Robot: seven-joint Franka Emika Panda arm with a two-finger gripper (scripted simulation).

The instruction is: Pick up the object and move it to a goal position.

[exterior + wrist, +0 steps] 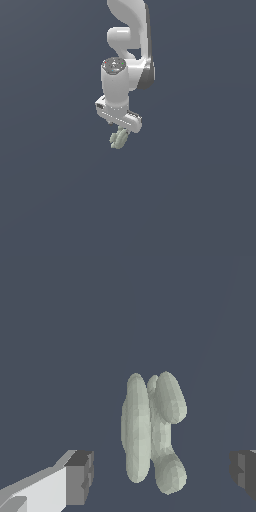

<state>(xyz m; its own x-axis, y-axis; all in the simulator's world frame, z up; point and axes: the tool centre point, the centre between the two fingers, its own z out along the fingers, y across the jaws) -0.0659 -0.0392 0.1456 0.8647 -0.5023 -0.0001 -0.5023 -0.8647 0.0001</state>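
Note:
The object point(150, 428) is a pale grey-green lumpy piece made of elongated lobes, lying on the dark grey floor. In the wrist view it sits between my two dark finger pads point(80, 476), with a clear gap to each side. My gripper point(162, 473) is open and touches nothing. In the exterior view the object point(118, 139) shows just under the white bar of the gripper point(120, 133), which hangs straight down over it; the fingers themselves are hard to make out there.
A plain dark grey surface point(200, 200) fills both views. The white arm point(125, 45) rises above the gripper toward the top of the exterior view. No goal marker shows.

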